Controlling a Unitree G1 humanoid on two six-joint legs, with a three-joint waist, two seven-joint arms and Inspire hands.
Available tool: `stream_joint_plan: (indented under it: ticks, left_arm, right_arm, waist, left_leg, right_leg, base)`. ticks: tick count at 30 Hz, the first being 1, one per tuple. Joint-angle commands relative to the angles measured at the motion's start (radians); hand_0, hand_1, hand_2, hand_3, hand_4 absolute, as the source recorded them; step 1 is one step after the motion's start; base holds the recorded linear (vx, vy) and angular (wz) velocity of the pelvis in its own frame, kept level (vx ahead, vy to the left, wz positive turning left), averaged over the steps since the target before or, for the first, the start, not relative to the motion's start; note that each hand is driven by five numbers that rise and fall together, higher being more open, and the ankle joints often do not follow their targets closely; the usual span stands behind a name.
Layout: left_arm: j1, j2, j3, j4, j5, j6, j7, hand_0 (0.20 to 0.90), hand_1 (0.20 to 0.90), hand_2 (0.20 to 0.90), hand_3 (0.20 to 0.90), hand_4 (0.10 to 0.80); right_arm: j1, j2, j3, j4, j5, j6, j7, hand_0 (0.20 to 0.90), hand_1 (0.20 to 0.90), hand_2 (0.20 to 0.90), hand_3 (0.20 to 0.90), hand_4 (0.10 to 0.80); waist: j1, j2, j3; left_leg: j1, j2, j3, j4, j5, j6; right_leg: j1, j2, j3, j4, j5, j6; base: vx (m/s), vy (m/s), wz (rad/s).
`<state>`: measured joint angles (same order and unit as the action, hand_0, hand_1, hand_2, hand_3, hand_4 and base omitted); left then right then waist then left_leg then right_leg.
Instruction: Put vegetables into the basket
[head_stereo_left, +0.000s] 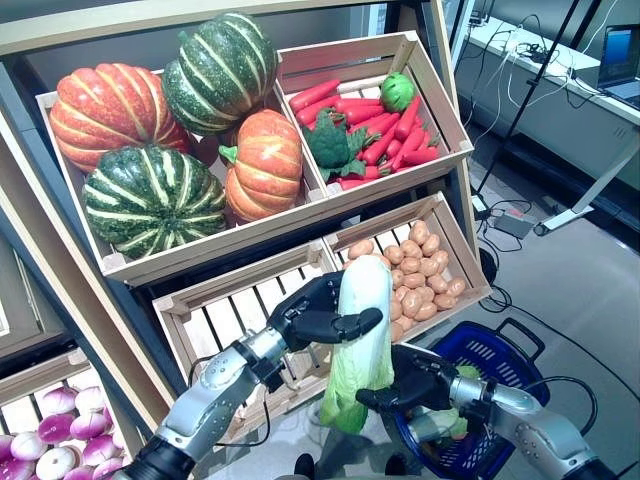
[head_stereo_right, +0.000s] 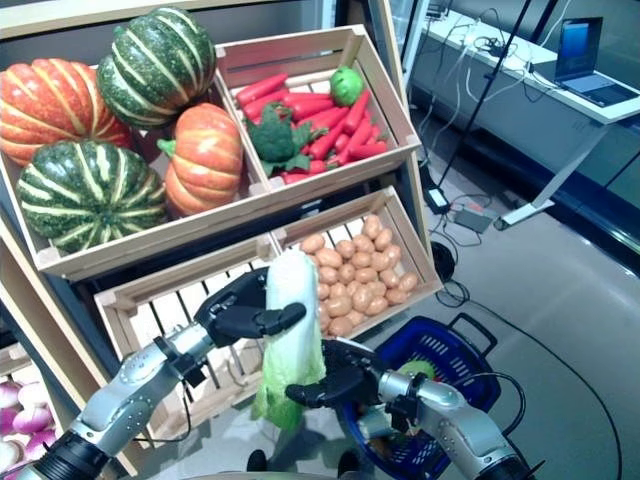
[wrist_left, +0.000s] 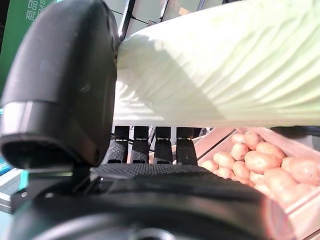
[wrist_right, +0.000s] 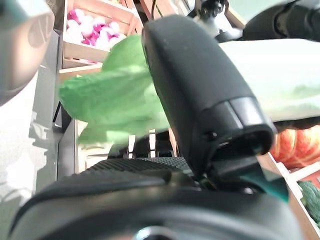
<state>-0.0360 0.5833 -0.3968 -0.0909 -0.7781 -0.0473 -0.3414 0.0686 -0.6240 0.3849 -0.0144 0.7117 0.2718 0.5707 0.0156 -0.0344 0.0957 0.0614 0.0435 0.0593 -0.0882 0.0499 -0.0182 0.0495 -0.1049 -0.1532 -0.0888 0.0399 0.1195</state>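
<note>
We saw a cabbage (head_stereo_left: 362, 335) upright before the potato crate (head_stereo_left: 448, 235), left robot hand (head_stereo_left: 318, 312) curled round its white stalk, right robot hand (head_stereo_left: 415, 388) open around its leaves, beside the blue basket (head_stereo_left: 497, 352).

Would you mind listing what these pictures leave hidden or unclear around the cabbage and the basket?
- Blue plastic basket: its contents, hidden in both eye views by the right hand.
- Long pale green napa cabbage: its leafy tip, cut off in the left wrist view.
- Left hand: its fingertips, behind the cabbage in the eye views.
</note>
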Motion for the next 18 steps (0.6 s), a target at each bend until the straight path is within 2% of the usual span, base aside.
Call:
stream_joint_plan:
  ticks: [1,15,16,18]
  left_arm:
    - [-0.122,-0.067,-0.033,-0.166,-0.081,-0.093,-0.089,0.300,0.300,0.300,0.300,0.400]
    - [-0.108,-0.061,-0.029,-0.173,-0.084,-0.085,-0.098,0.300,0.300,0.300,0.300,0.400]
    - [-0.108,-0.061,-0.028,-0.171,-0.089,-0.088,-0.101,0.900,0.900,0.900,0.900,0.800]
    - [-0.108,-0.060,-0.029,-0.169,-0.087,-0.090,-0.101,0.900,0.900,0.900,0.900,0.800]
  right_arm:
    - [-0.088,0.004,-0.001,-0.035,0.028,-0.042,-0.021,0.300,0.300,0.300,0.300,0.400]
    - [-0.080,0.017,0.000,-0.030,0.031,-0.056,-0.038,0.300,0.300,0.300,0.300,0.400]
    - [-0.078,0.017,0.000,-0.031,0.032,-0.060,-0.038,0.300,0.300,0.300,0.300,0.400]
    - [-0.079,0.017,0.000,-0.029,0.034,-0.062,-0.036,0.300,0.300,0.300,0.300,0.400]
  waist:
    - [0.000,-0.032,-0.073]
    - [0.003,-0.028,-0.071]
    - [0.002,-0.028,-0.071]
    - [0.002,-0.028,-0.070]
  left_leg:
    - [-0.002,-0.021,-0.037,0.004,-0.017,0.014]
    - [-0.002,-0.021,-0.038,0.007,-0.018,0.013]
    - [-0.002,-0.021,-0.038,0.009,-0.019,0.014]
    - [-0.002,-0.021,-0.037,0.008,-0.019,0.014]
  right_leg:
    - [0.010,-0.033,0.020,0.003,0.066,0.010]
    - [0.012,-0.035,0.020,0.003,0.065,0.010]
    - [0.012,-0.035,0.021,0.004,0.065,0.010]
    - [0.012,-0.035,0.021,0.004,0.065,0.010]
  base:
    - [0.000,0.000,0.00]
    - [0.000,0.000,0.00]
    - [0.000,0.000,0.00]
    - [0.000,0.000,0.00]
